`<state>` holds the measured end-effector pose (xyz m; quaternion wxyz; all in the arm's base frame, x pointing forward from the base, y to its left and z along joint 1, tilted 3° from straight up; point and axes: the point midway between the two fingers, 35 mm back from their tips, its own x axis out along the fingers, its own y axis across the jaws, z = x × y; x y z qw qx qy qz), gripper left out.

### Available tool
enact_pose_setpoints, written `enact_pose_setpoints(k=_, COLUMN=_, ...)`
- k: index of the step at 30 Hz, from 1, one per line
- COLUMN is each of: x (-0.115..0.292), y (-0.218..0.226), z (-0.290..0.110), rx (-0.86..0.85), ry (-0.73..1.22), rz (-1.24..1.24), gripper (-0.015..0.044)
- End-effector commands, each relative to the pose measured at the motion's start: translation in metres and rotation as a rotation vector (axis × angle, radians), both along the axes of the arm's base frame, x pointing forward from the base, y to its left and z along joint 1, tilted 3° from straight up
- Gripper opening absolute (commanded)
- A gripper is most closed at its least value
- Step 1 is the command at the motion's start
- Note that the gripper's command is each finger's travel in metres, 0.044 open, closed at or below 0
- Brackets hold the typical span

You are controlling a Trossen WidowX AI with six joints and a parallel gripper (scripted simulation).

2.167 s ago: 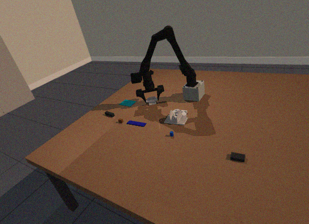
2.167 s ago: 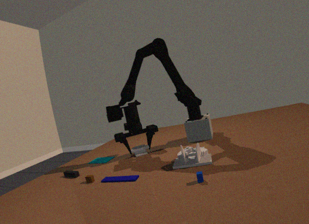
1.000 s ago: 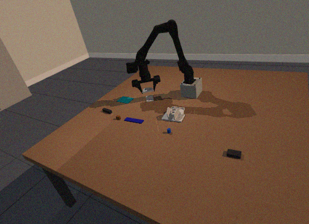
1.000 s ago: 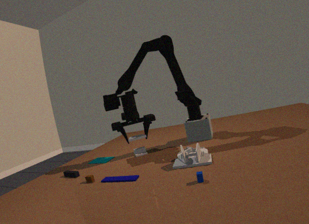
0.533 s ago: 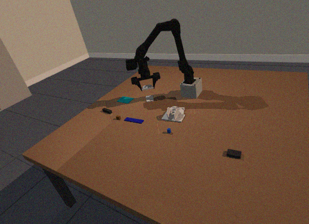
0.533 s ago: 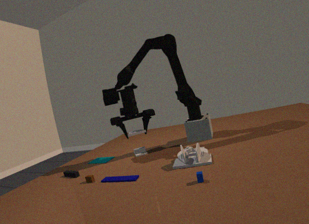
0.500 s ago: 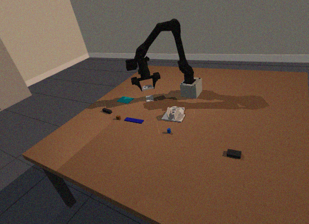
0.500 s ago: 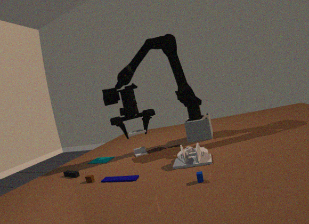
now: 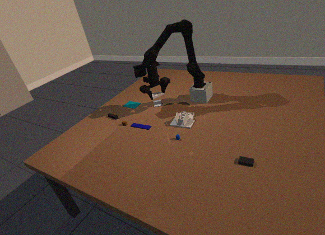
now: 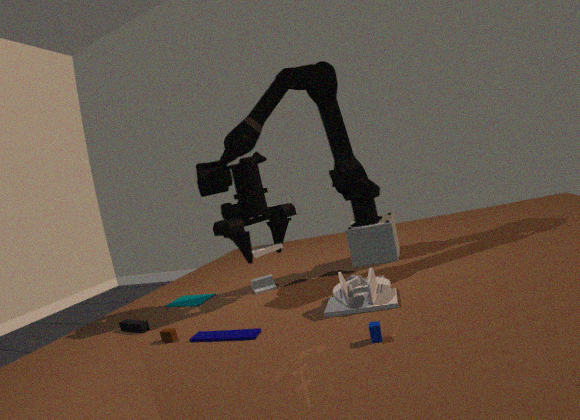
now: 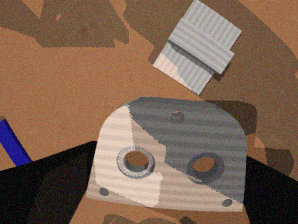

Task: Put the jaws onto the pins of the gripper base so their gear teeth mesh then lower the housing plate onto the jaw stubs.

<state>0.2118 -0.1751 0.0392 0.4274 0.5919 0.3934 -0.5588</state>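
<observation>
My gripper (image 9: 158, 96) (image 10: 266, 254) is shut on the housing plate (image 9: 158, 95) (image 10: 267, 250) (image 11: 170, 145), a pale plate with a rounded edge and two large ringed holes. It holds the plate across its width, in the air, left of the gripper base. The gripper base (image 9: 181, 127) (image 10: 340, 311) lies on the table. Both pale jaws (image 9: 185, 118) stand on it, side by side, with upright parts rising from them in the exterior view. Their pins are hidden, and I cannot tell whether the teeth mesh.
A grey stepped block (image 9: 157, 103) (image 10: 263, 284) (image 11: 200, 45) stands below the held plate. A teal piece (image 9: 131, 104) (image 10: 191, 300), a black block (image 9: 112, 116) (image 10: 134, 326), an orange cube (image 9: 124, 123) (image 10: 169, 335), a blue bar (image 9: 140, 126) (image 10: 225, 335) and a small blue block (image 9: 177, 137) (image 10: 375, 332) lie around. Another black block (image 9: 246, 161) lies at front right.
</observation>
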Motion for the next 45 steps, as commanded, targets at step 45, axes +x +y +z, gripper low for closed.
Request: enact_pose_setpoints(k=45, x=0.033, y=0.148, z=0.001, rx=-0.085, ry=0.01, rz=1.414, gripper=0.0351)
